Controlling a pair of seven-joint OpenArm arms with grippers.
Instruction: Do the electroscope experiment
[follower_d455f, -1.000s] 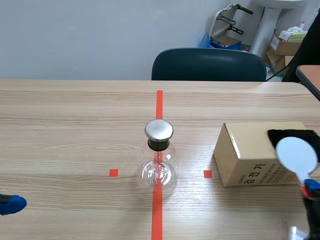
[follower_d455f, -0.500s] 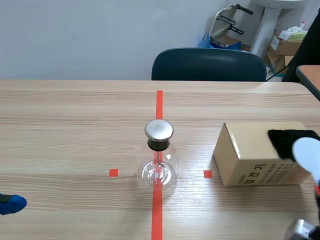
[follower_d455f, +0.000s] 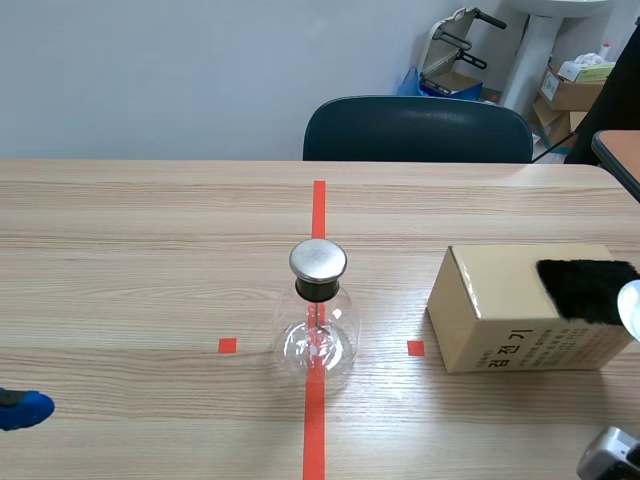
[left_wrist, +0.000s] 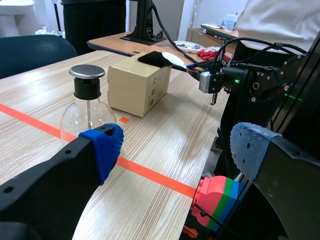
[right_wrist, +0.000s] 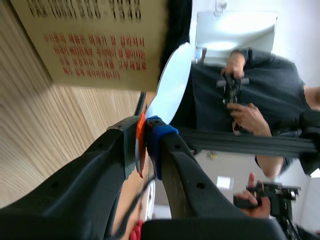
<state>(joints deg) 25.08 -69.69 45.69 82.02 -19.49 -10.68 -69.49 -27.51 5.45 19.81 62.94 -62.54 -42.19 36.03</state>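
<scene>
Table (follower_d455f: 120, 250): fills frame, far edge at upper third.
Cardboard box (follower_d455f: 500, 300): middle right, near right frame edge.
Electroscope flask (follower_d455f: 317, 335): centre, on tape line, well apart from box.
Black cloth (follower_d455f: 585, 290): on box top, right end.
Left gripper (left_wrist: 177, 145): lower left edge of scene view, fingers spread wide, well apart from flask.
Right gripper (right_wrist: 142, 145): clamped on handle of white disc paddle (follower_d455f: 631, 308); disc at right edge, just beside cloth.

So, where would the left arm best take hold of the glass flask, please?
Probably by the black neck just under the metal cap, coming in level from the side. The flask stands upright and is wide, round and slick lower down; the narrow neck suits the fingers better.
</scene>
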